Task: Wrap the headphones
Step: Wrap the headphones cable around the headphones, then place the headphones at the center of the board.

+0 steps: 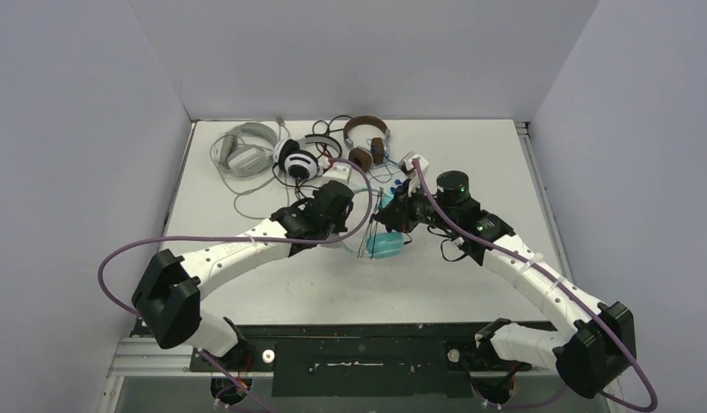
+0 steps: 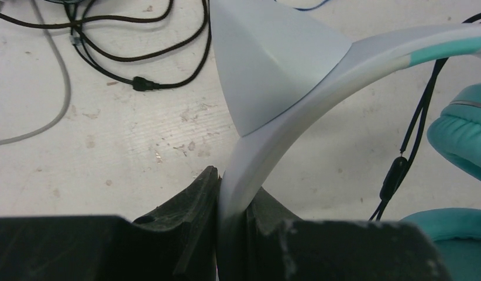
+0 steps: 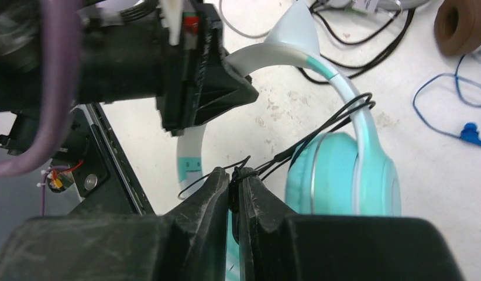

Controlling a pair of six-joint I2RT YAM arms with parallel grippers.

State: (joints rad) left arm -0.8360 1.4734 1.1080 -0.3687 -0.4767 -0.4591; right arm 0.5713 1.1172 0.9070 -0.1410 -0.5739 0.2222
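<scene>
Centrally, teal headphones [image 1: 386,246], white band [image 2: 256,157]

A lab cell: plain grey walls [image 1: 75,129] enclose a scuffed white table [image 1: 479,159]

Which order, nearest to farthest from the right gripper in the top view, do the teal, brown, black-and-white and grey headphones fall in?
From the right gripper:
1. teal headphones, right beside it, mid-table.
2. brown headphones, toward the far edge, centre.
3. black-and-white headphones, toward the far edge, left of the brown pair.
4. grey headphones, far left.
</scene>
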